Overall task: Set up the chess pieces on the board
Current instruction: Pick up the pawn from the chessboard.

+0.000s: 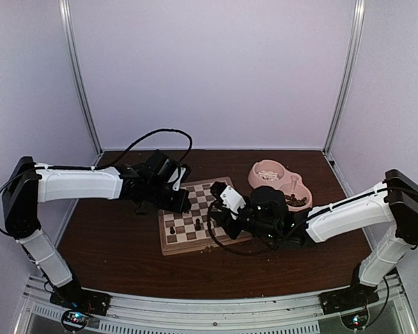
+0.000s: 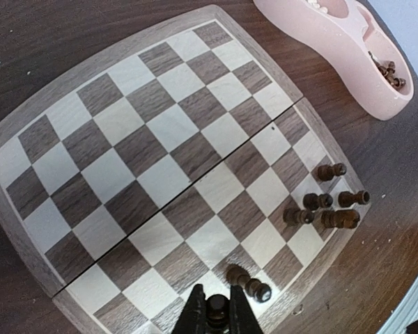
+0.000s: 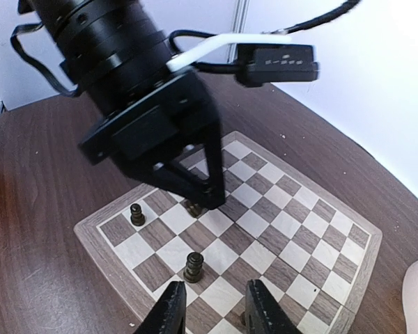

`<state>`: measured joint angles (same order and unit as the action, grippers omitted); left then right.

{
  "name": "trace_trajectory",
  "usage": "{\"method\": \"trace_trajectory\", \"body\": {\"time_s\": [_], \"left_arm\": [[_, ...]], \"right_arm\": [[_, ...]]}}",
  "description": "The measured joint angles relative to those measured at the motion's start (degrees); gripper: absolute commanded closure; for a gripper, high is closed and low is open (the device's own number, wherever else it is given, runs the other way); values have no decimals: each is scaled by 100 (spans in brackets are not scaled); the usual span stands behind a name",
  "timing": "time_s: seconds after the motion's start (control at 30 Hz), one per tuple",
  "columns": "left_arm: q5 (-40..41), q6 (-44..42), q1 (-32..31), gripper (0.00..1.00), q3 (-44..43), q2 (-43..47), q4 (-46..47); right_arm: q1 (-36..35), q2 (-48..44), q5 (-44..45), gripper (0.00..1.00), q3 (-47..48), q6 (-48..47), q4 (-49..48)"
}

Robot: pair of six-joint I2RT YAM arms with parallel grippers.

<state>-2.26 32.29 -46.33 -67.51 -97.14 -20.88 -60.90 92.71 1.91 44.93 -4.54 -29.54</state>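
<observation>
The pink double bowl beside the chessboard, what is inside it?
Small dark chess pieces lie in one compartment of the pink bowl, and a few cream ones show in the other. The picture edge and bowl wall hide the rest.

The board (image 2: 153, 139) is matt wood with visible grain, its cream and brown checks set in a paler wooden frame. The table (image 2: 42, 42) is dark wood-grain, faintly shiny at lower right. The chess pieces (image 2: 338, 219) look smooth and slightly glossy. The pink bowl (image 2: 334, 42), upper right, seems smooth matt plastic.
</observation>
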Motion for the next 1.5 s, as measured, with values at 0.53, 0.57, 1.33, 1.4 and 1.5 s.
{"method": "trace_trajectory", "body": {"time_s": [0.53, 0.57, 1.33, 1.4, 1.5], "left_arm": [[448, -540, -24, 94, 1764, 953, 1488], [461, -549, -26, 94, 1792, 1010, 1517], [905, -726, -28, 94, 1967, 1786, 1648], [920, -739, -28, 94, 1967, 1814, 1648], [938, -761, -28, 94, 1967, 1818, 1646]], "right_arm": [[186, 487, -769, 65, 857, 157, 901], [190, 579, -800, 65, 981, 175, 1038], [461, 1694, -1099, 64, 2079, 345, 2286], [470, 1735, -1115, 65, 2144, 343, 2319], [476, 1827, -1141, 67, 2243, 343, 2339]]}}
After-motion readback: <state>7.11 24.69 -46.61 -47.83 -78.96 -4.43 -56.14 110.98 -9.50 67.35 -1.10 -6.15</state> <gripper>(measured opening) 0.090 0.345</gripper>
